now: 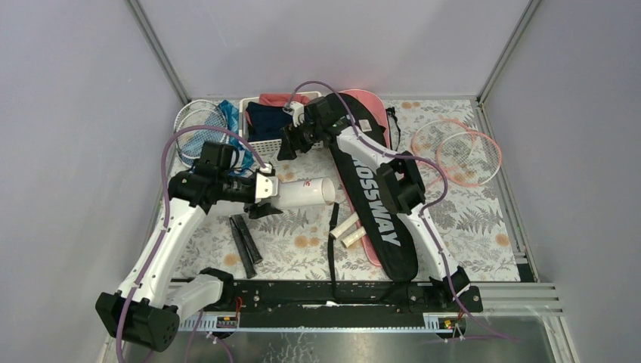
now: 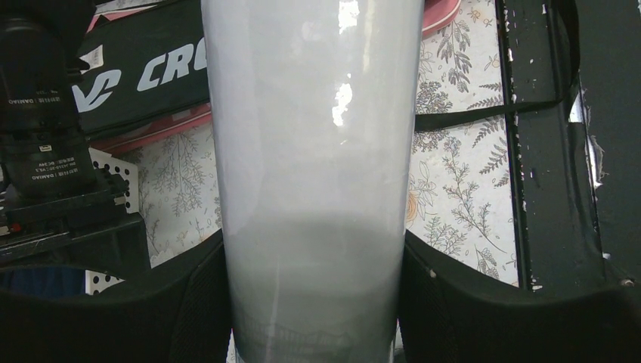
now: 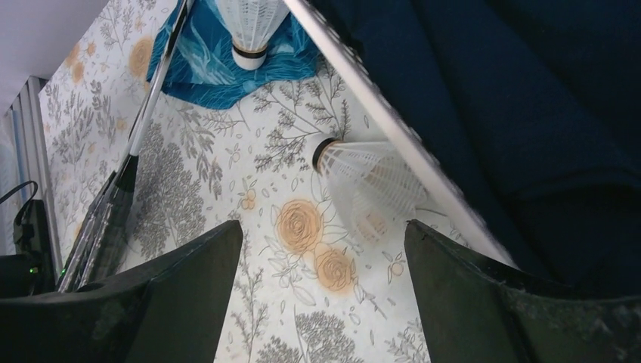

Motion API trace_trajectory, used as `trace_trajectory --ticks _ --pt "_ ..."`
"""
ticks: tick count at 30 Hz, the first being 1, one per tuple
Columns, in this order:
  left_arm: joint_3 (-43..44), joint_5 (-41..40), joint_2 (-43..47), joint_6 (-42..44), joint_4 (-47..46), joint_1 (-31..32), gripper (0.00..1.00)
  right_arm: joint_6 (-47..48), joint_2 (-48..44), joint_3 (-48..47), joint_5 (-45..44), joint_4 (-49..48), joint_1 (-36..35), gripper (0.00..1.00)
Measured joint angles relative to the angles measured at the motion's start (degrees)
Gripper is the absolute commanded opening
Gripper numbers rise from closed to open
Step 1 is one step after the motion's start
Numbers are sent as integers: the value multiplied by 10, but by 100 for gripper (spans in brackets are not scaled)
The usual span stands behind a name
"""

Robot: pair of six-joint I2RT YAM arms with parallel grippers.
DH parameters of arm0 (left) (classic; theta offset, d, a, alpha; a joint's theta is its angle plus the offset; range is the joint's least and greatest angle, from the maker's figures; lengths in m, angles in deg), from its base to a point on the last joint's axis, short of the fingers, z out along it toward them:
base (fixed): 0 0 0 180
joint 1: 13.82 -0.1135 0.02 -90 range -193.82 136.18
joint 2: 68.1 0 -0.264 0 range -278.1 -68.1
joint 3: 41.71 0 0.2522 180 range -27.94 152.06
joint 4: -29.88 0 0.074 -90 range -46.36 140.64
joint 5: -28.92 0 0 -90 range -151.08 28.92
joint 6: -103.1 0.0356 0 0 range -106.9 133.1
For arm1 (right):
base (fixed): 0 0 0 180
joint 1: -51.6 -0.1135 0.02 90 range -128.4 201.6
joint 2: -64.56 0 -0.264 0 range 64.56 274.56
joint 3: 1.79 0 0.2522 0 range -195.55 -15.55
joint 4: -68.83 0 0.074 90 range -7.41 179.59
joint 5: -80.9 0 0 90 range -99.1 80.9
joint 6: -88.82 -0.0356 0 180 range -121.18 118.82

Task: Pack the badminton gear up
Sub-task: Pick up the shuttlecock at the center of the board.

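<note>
The worktop [image 1: 469,219] wears a flower print all over and is shut in by plain grey walls [image 1: 75,113] on three sides. At its far edge, left of the middle, stands a white slatted basket [image 1: 261,141] with navy cloth [image 1: 266,117] and red cloth [image 1: 280,99] in it. The black CROSSWAY bag [image 1: 376,204] lies aslant from the far edge to the near edge, over the pink bag [image 1: 370,102]. The left pincer [image 2: 314,295] clamps the white shuttlecock tube [image 1: 306,193], held tilted over the worktop's left half, one end toward the black bag. The right pincer [image 3: 325,280] hangs wide, gripping nothing, above a shuttlecock [image 3: 366,178] lying on the worktop just beside the basket's wall.
</note>
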Motion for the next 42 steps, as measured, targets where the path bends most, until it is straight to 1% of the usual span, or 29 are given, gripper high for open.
trace_trajectory --ticks 6,11,14,19,23,25,28,32,37,42 --pt "0 0 0 -4 0 -6 60 -11 42 -49 6 2 -2 79" --pt "0 0 0 -6 0 -6 61 -23 69 -81 16 0 -7 69" --pt "0 0 0 -7 0 -6 60 -31 79 -88 17 -1 -9 61" --pt "0 0 0 -9 -2 -6 61 -35 85 -87 16 0 -11 42" --pt "-2 0 0 -22 -15 -6 60 -32 85 -86 16 0 -11 13" --pt "-5 -4 0 -35 -29 -6 59 -27 81 -76 16 2 -11 1" --pt "-9 -18 0 -62 -56 -6 59 -16 59 -44 16 17 -11 0" --pt "-11 -42 0 -103 -96 -7 59 7 -18 32 16 42 -7 0" --pt "-11 -74 -1 -151 -141 -7 59 37 -182 143 18 55 23 0" --pt "-13 -107 -9 -192 -185 -7 59 87 -364 225 5 70 102 0"
